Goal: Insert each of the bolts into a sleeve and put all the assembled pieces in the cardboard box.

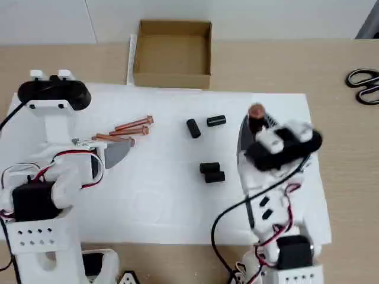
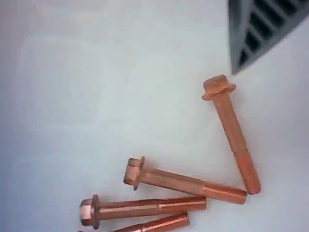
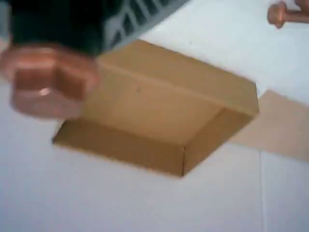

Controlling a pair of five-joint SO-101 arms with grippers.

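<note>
My right gripper [image 1: 254, 129] is shut on a black sleeve [image 3: 53, 21] with a copper bolt in it; the bolt's head [image 3: 48, 79] sticks out. It hangs over the right part of the white sheet, short of the open cardboard box [image 1: 173, 53] [image 3: 159, 111] at the table's back. Several loose copper bolts [image 1: 131, 126] [image 2: 186, 183] lie on the sheet's left part. My left gripper [image 1: 117, 151] is open right beside them, one grey finger [image 2: 260, 29] showing, nothing held. Several black sleeves [image 1: 211, 171] lie mid-sheet.
The white sheet [image 1: 166, 207] covers most of the wooden table. Scissors [image 1: 364, 83] lie at the far right edge. Two of the sleeves [image 1: 204, 125] lie between the bolts and my right gripper. The sheet's front middle is bare.
</note>
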